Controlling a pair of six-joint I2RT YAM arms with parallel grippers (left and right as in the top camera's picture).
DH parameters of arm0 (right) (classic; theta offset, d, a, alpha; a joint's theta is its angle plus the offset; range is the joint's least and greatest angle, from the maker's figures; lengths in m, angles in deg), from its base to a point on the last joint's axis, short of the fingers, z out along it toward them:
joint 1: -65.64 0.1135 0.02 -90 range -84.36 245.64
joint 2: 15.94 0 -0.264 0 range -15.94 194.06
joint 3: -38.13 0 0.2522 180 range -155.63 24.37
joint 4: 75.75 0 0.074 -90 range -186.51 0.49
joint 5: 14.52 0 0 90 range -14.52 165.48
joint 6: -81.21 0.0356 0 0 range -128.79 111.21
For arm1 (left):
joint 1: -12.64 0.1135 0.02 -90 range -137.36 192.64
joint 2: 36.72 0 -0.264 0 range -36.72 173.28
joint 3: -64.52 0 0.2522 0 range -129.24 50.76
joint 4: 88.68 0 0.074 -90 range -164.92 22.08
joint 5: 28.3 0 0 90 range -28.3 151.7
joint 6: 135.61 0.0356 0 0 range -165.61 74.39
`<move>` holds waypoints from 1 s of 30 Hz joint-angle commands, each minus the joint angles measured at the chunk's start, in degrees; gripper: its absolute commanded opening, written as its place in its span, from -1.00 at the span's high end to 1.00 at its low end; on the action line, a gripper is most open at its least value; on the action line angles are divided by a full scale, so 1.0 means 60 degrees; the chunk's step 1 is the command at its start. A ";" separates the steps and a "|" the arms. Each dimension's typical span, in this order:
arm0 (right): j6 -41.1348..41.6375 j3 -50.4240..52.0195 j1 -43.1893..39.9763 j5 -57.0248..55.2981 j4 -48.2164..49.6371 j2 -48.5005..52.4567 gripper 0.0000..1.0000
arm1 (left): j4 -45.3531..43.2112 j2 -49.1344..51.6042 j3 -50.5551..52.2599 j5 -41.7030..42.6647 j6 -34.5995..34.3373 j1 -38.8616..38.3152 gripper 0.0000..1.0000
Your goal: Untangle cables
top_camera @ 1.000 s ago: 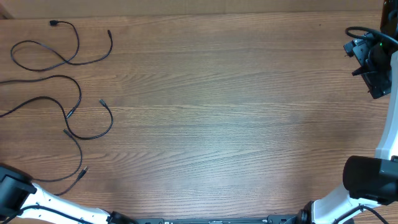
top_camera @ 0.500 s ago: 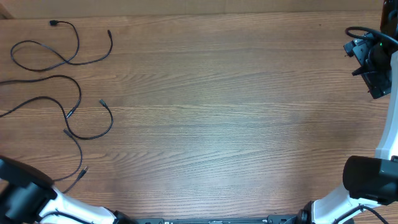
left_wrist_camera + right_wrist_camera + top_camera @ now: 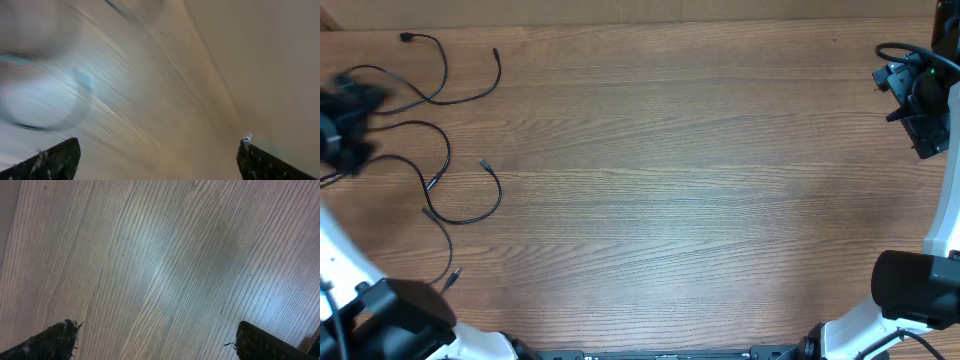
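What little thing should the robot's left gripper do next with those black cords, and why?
Probably lower the left gripper onto the cables near it and close on one strand. Its jaws stand open and empty, it hangs over the left side of the table, and the cords there cross one another.

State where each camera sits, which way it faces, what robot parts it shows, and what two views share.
Overhead: above the table, looking straight down; cables far left, blurred left gripper at the left edge, right gripper at the right edge.
Left wrist: on the left arm, facing a blurred tabletop; open fingertips in the lower corners.
Right wrist: on the right arm, facing bare wood; open fingertips in the lower corners.
Shared: overhead and right wrist both show the wood grain.
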 commanded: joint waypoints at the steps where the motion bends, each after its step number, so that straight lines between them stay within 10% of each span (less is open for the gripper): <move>1: -0.0033 0.0040 0.0018 -0.0171 0.0044 -0.0066 -1.00 | 0.0590 -0.0175 -0.0058 0.1322 0.1934 -0.1719 -1.00; 16: -0.0033 0.0040 0.0018 -0.0171 0.0044 -0.0066 -1.00 | 0.0729 -0.0164 -0.0058 -0.2754 0.2135 -0.8171 -0.99; 30: -0.0033 0.0040 0.0018 -0.0171 0.0044 -0.0066 -1.00 | -0.0554 -0.0164 -0.0058 -0.2965 0.2131 -1.0123 -0.99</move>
